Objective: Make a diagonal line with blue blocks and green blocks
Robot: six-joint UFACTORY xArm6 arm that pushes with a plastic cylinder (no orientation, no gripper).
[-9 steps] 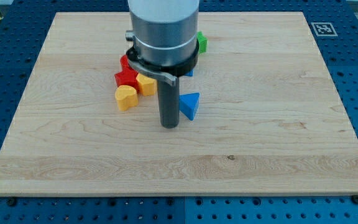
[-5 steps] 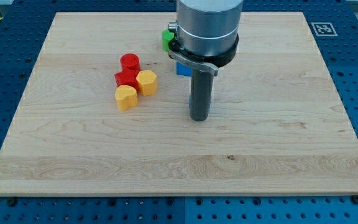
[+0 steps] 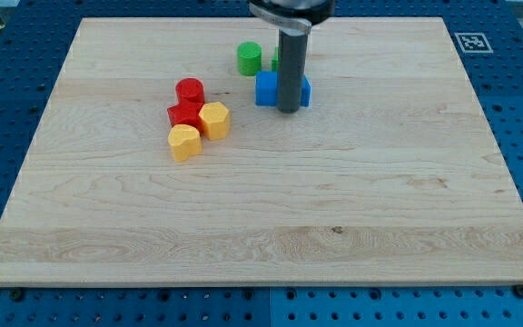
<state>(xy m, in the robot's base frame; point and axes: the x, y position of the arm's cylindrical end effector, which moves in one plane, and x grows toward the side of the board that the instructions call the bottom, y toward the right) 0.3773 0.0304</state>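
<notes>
My tip point(image 3: 288, 111), a bare rod with no jaws to open or close, is sitting against the blue blocks point(image 3: 267, 89), with the green cylinder point(image 3: 249, 58) lying just toward the view's top-left of them and a red-and-yellow cluster point(image 3: 193, 116) resting well to their left.

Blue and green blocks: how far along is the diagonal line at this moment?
Early stage. Done: blue blocks and the green cylinder sit close together near the view's top. In hand: my tip rests against the blue blocks. Left: no clear diagonal; a second green block is mostly hidden behind the rod.
</notes>
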